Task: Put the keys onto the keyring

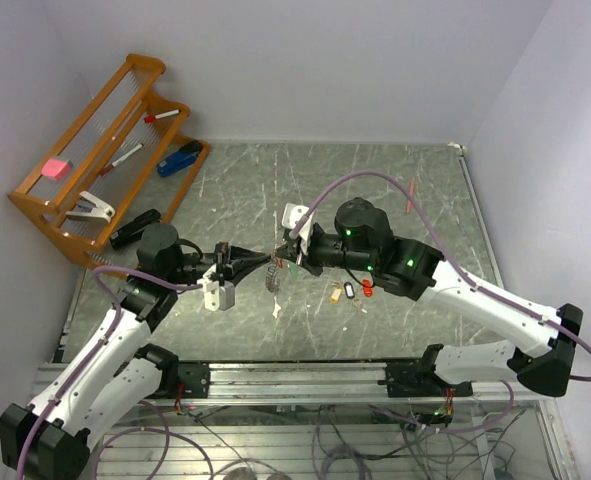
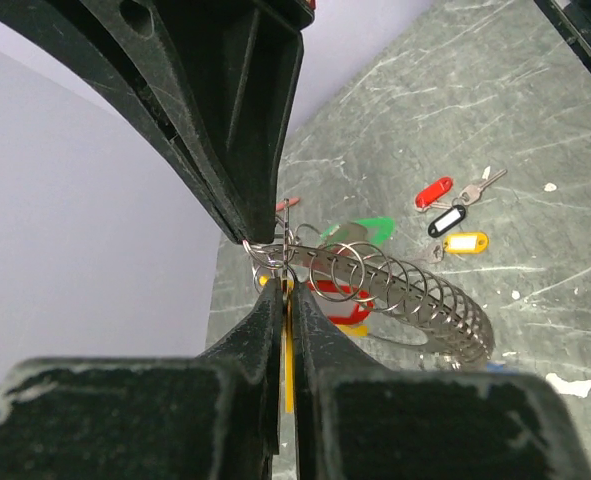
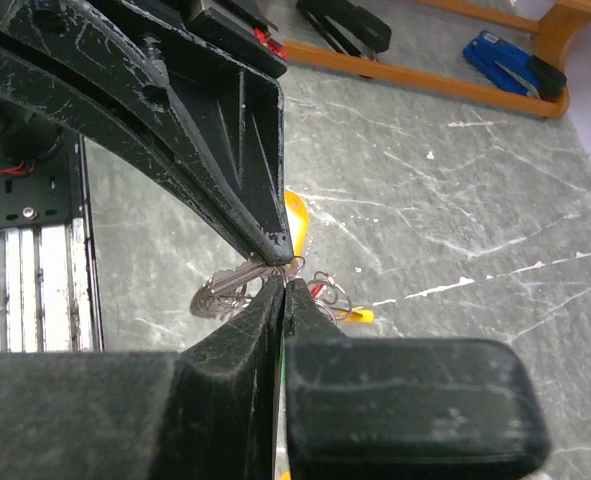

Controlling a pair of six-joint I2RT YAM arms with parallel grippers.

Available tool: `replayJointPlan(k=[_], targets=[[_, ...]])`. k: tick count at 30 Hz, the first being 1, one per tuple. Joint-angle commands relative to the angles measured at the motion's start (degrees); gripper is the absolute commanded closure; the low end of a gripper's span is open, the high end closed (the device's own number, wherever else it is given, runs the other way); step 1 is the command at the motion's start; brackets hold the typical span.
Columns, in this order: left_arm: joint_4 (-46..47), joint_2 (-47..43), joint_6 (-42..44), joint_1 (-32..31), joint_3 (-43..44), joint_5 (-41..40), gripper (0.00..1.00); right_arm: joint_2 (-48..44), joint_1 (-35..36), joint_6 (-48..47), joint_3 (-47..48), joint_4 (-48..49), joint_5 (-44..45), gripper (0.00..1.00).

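My left gripper (image 1: 267,262) (image 2: 283,285) is shut on a thin metal ring of the keyring. It holds the keyring above the table with its silvery rings (image 2: 271,256) at the fingertips. A metal coil (image 2: 415,295) (image 1: 272,278) hangs from the rings, along with a red tag (image 2: 347,292). My right gripper (image 1: 288,252) (image 3: 283,283) meets it tip to tip, shut, with the keyring's thin metal wire at its tips. A green tag (image 2: 375,227) hangs there. Loose keys lie on the table: red (image 2: 434,193) (image 1: 365,289), black-and-white (image 2: 447,221) (image 1: 350,290) and yellow (image 2: 465,243) (image 1: 335,294).
A wooden rack (image 1: 85,150) stands at the back left with a blue stapler (image 1: 180,158), a black stapler (image 1: 135,228) and pens. The metal rail (image 1: 295,375) runs along the near edge. White chips (image 1: 275,312) lie on the grey table.
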Motion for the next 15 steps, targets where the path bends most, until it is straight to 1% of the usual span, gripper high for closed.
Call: replayJointPlan(k=[1,8,10,11,13,15], targets=[[5.9,0.1,-4.3,-0.1,0.3,0.3,0.93,-1.4,-0.2,2.9,-1.1,7.3,0.6,1.00],[10.4,0.1,-10.0,-0.1,-0.2,0.1,0.91,-1.3,-0.2,5.2,-2.6,10.7,1.7,1.00],[11.0,0.0,-11.1,-0.1,-0.1,0.2,0.90,-1.7,-0.1,6.5,-4.1,13.1,2.0,1.00],[11.2,0.0,-11.5,-0.1,0.0,0.4,0.89,-2.1,-0.2,7.0,-4.7,14.2,2.1,1.00],[11.0,0.0,-11.8,-0.1,0.3,0.7,0.81,-2.2,-0.2,7.7,-5.4,15.5,2.5,1.00],[11.5,0.1,-12.8,-0.1,0.5,0.5,0.72,-2.3,-0.2,8.1,-5.9,16.3,3.0,1.00]])
